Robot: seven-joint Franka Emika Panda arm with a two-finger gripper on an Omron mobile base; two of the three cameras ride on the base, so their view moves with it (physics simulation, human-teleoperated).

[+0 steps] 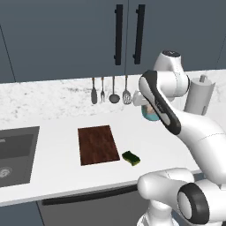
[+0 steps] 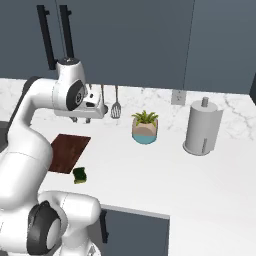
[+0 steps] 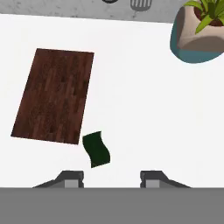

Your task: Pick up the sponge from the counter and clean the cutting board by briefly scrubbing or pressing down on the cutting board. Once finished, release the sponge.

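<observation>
Green-topped sponge (image 3: 96, 149) lies on the white counter (image 3: 144, 109), just beside the cutting board's (image 3: 54, 100) near corner. Gripper (image 3: 111, 177) hovers high above, jaws apart, empty. A descent off-centre could nudge the sponge away.

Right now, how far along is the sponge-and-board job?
Done: nothing yet. The sponge lies untouched on the counter, just off the cutting board's near right corner.
In hand: the gripper hangs high above the counter, jaws apart and empty, sponge slightly left of its centre in the hand view.
Left: descend, grasp the sponge, press or scrub the board, release.
</observation>
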